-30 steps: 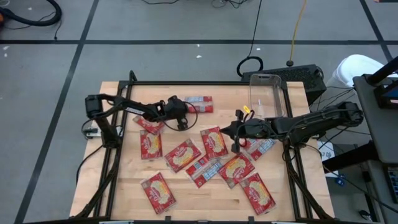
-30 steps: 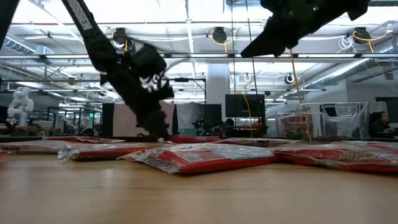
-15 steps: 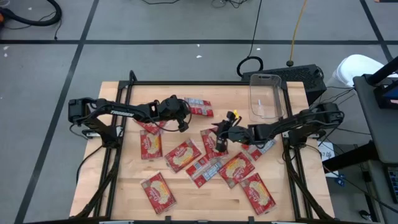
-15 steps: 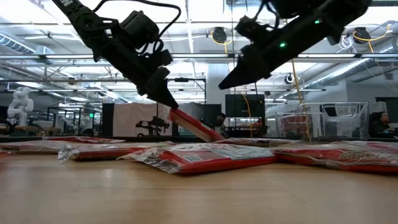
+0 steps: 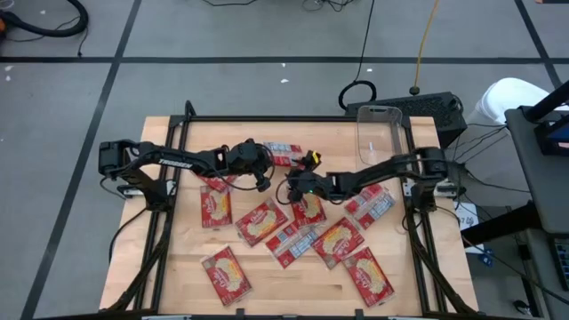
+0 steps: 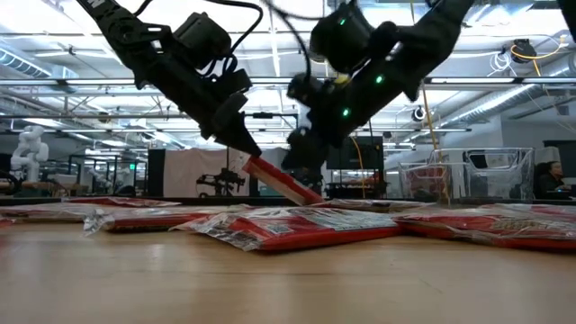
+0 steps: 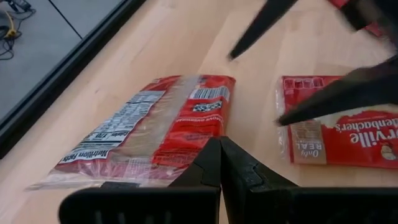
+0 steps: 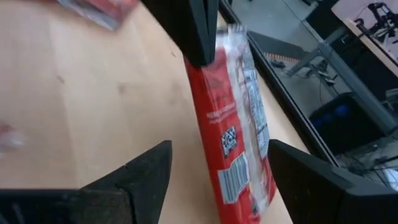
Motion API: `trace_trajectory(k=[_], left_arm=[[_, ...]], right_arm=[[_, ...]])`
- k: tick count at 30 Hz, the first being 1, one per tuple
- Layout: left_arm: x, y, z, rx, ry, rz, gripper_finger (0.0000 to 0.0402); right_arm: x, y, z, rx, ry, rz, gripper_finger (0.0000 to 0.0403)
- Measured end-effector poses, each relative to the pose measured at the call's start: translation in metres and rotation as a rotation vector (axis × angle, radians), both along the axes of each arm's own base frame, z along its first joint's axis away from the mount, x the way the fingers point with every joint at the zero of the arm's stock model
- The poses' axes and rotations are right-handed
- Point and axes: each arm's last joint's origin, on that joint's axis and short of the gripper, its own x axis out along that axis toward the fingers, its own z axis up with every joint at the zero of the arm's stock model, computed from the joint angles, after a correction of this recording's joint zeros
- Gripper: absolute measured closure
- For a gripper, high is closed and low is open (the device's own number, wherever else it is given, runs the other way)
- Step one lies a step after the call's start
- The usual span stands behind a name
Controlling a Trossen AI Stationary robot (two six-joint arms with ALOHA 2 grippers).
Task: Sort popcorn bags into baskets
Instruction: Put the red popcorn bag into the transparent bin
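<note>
Several red popcorn bags lie spread over the wooden table [image 5: 178,240], such as one [image 5: 260,222] near the middle. My left gripper [image 5: 265,169] [image 6: 241,142] [image 7: 220,157] is shut on the edge of one popcorn bag [image 5: 283,153] [image 6: 281,184] [image 7: 149,127] at the back. That bag tilts up from the table, printed back showing. My right gripper [image 5: 292,185] [image 6: 304,164] [image 8: 217,186] is open right beside it, and the lifted bag [image 8: 235,130] is just ahead of its spread fingers [image 8: 134,177]. The clear basket [image 5: 378,133] [image 6: 459,171] stands at the back right.
More bags lie at the front left [image 5: 227,271], front right [image 5: 369,274] and right [image 5: 369,204]. A black frame [image 5: 293,118] borders the table. A dark box [image 5: 427,108] sits behind the basket.
My left gripper has raised one end of its bag off the table. My right arm has swung left across the table to that bag, and its fingers have opened.
</note>
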Motion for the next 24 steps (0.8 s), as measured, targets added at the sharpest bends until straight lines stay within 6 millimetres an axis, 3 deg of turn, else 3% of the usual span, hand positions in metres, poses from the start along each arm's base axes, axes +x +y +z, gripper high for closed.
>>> trace_trajectory(k=[12, 18, 24], left_arm=[[0.002, 0.000, 0.002, -0.018, -0.032, 0.003, 0.0399], [-0.006, -0.002, -0.007, -0.050, 0.088, 0.006, 0.0361], [-0.012, -0.004, -0.018, -0.063, 0.129, 0.026, 0.0295]], right_arm=[[0.005, -0.030, -0.028, -0.025, 0.115, 0.019, 0.0166], [-0.004, -0.029, -0.016, 0.056, 0.131, 0.011, 0.0170], [-0.014, -0.026, -0.001, 0.120, 0.175, 0.057, 0.0170]])
